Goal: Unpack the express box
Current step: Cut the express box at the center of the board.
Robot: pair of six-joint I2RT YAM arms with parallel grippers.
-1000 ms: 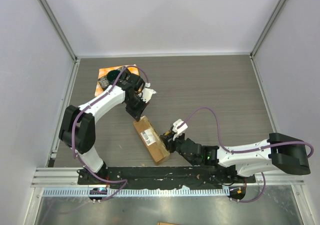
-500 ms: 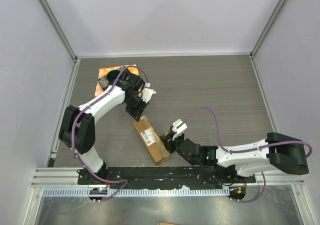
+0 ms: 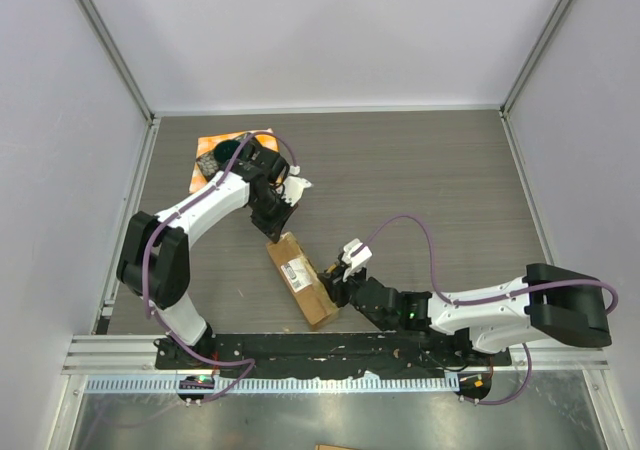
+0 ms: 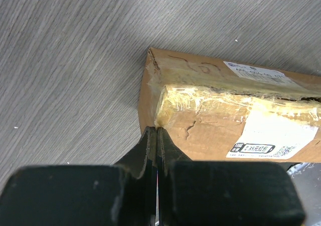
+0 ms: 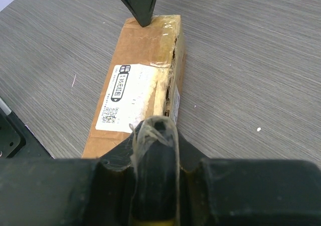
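Note:
The express box (image 3: 302,280) is an oblong brown carton with a white label, lying slantwise near the table's front. My left gripper (image 3: 275,232) is shut, and its tips (image 4: 157,129) press on the far top corner of the box (image 4: 225,120), empty. My right gripper (image 3: 335,290) is at the box's near right end. It (image 5: 156,135) is shut on a dark rod-like tool (image 5: 156,155) draped with tape shreds, its tip at the near end of the box (image 5: 135,90). The taped seam (image 5: 173,80) along the top right edge gapes open. The left fingers (image 5: 138,2) show at the far end.
An orange cloth (image 3: 205,175) with a dark dish (image 3: 228,150) lies at the back left, just behind my left arm. Grey enclosure walls stand on three sides. A black rail (image 3: 330,348) runs along the near edge by the arm bases.
My right arm has shifted slightly left toward the box. The left arm and the box have not moved.

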